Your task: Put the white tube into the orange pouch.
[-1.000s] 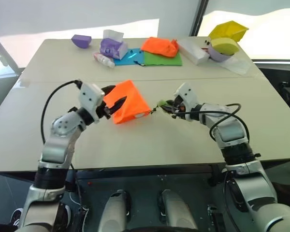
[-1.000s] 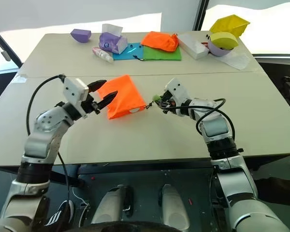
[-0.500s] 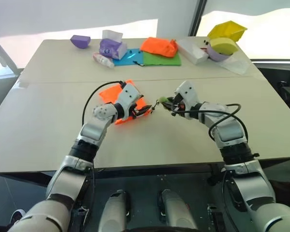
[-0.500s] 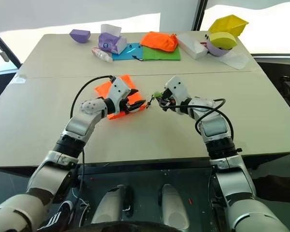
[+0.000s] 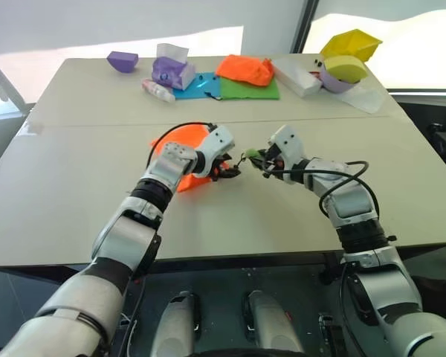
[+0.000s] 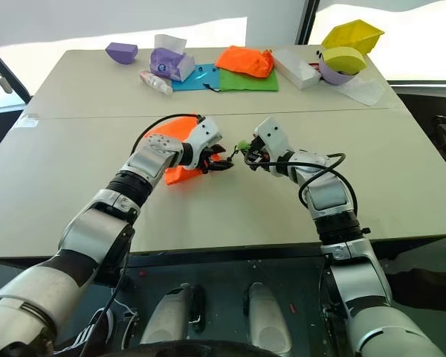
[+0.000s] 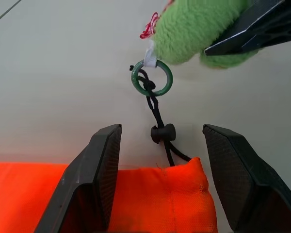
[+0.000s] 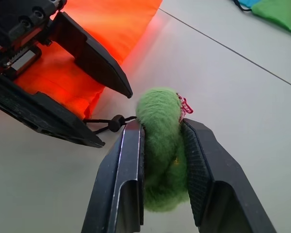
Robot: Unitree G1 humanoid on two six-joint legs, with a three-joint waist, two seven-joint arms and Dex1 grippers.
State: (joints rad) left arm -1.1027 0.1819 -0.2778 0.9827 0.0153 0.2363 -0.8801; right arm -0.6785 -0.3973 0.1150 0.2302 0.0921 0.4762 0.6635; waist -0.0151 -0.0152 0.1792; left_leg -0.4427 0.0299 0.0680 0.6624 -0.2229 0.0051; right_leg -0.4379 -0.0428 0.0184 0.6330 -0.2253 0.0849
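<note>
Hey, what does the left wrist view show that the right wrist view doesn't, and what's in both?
Left wrist view alone: a small green ring tied between the thin dark cord and the fuzzy green charm, with the left gripper open and straddling the corner of the bright orange fabric pouch.

Right wrist view alone: the right gripper shut on the fuzzy green charm, plus green cloth on the far table.

Both: the orange pouch, its cord with the black toggle, and the fuzzy charm.
</note>
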